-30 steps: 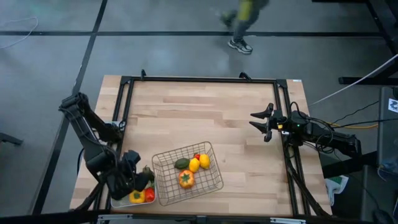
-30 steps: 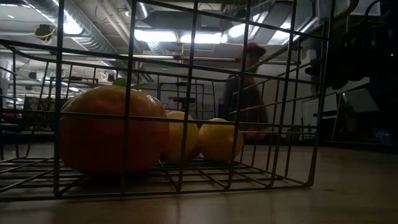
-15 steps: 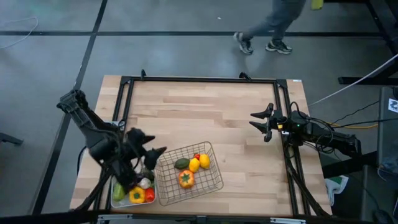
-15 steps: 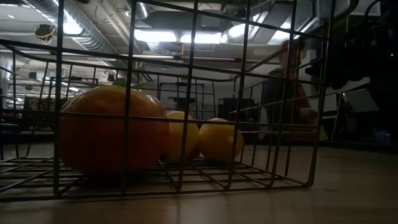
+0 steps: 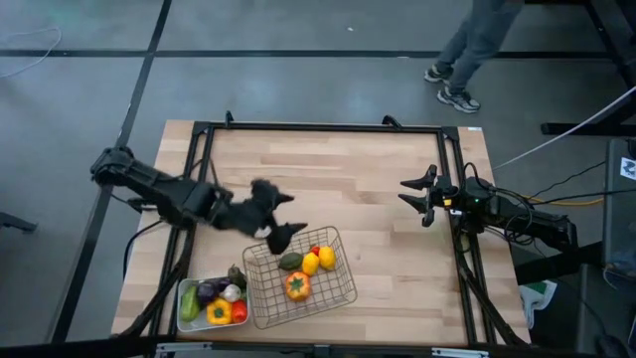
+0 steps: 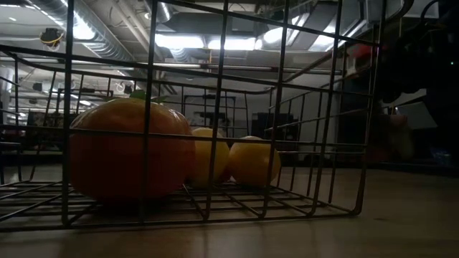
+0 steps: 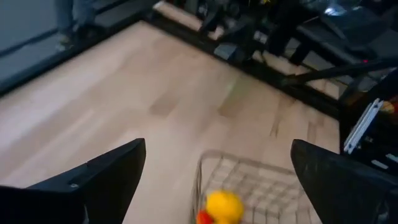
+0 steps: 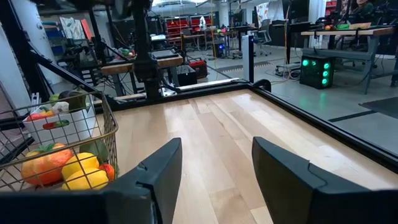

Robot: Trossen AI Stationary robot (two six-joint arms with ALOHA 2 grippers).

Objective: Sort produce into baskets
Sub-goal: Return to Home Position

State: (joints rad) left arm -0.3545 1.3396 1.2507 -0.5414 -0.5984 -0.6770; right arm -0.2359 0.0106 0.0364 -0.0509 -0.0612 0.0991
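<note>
left hand sits left of centre in the high view, over the bare tabletop just above the upper left corner of the wire basket, released, fingers spread wide and nothing between them. in the left wrist view we see the same left hand splayed over the wood with the basket below it, a lemon inside. right hand waits at the right edge of the tabletop, mid-right of the frame, also released and empty; its wrist view shows the right hand with fingers apart over bare wood. the wire basket lies at lower centre of the high view and holds an orange pepper, two lemons, a green piece and a small red piece. the white tray sits touching or just beside the basket's left side, at lower left, holding a yellow pepper, a red piece, a whitish piece, a purple piece and a green cucumber. low view looks through the mesh at the orange pepper with both lemons behind it. a person's legs show on the floor at upper right.
</note>
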